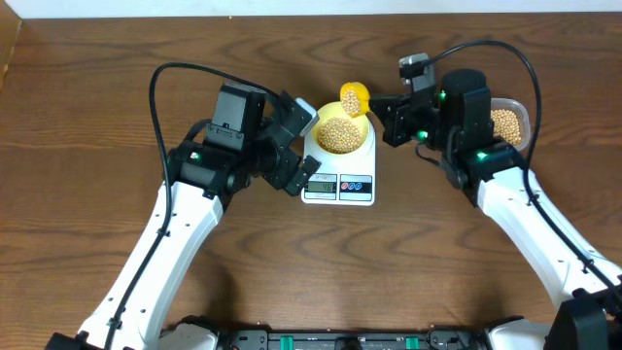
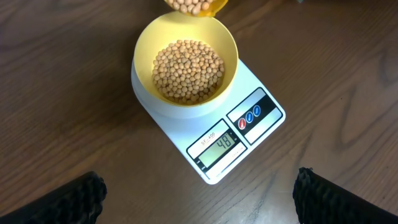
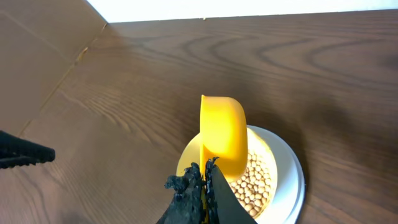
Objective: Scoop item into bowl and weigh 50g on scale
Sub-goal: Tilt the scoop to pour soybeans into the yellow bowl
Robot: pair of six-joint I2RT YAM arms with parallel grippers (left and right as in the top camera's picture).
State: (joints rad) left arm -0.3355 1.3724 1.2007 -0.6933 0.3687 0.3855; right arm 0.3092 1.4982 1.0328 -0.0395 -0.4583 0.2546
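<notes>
Right gripper [image 3: 205, 171] pinched tight on the thin handle of the scoop [image 3: 222, 134]. Scoop of smooth, glossy yellow plastic with a rounded cup. Long axis straight out from the fingertips, cup end away from the gripper and over the far rim of the bowl [image 2: 233, 59]. From overhead, handle to the right and cup to the left. Cup rolled onto its side in the right wrist view, with a few beans showing at its mouth in the left wrist view.

Left gripper [image 2: 199, 199] spread wide and empty, hovering above the near corner of the scale [image 2: 261, 87]. Dark, rough-edged fingers [image 2: 87, 196] low at either side of the view.

Bowl round, pale yellow, smooth-walled, upright on the scale's round white platform. Beans [image 2: 188, 70] small, round, matt tan, heaped across its bottom.

Scale flat, white, rectangular, with rounded corners. Grey display [image 2: 222, 145] reading 48, beside small round buttons [image 2: 250, 117].

Clear tub [image 1: 510, 122] with more beans beside the right arm. Dark, wood-grained table [image 1: 97, 97].
</notes>
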